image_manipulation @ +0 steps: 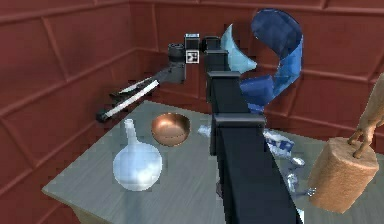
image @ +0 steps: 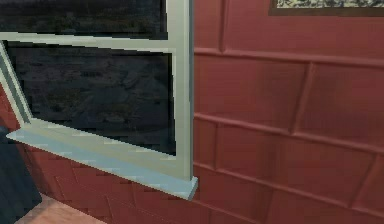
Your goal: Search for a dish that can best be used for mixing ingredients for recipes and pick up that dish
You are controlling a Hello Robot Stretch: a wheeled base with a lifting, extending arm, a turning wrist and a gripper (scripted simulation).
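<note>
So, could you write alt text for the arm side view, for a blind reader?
A dark robot arm reaches over a grey table, its hand pictured up-left of a copper-coloured bowl. A clear glass flask stands beside the bowl, a blue curved sculpture farther back.

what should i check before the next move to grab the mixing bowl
1. Target found: ok, a copper-coloured bowl stands upright on the table.
2. Nothing in the gripper: ok, only bare wall behind its far end.
3. Tip lined up with the bowl: cannot tell; it appears left of the bowl in the arm side view.
4. Path past the glass flask: cannot tell; it stands near the bowl.
</note>
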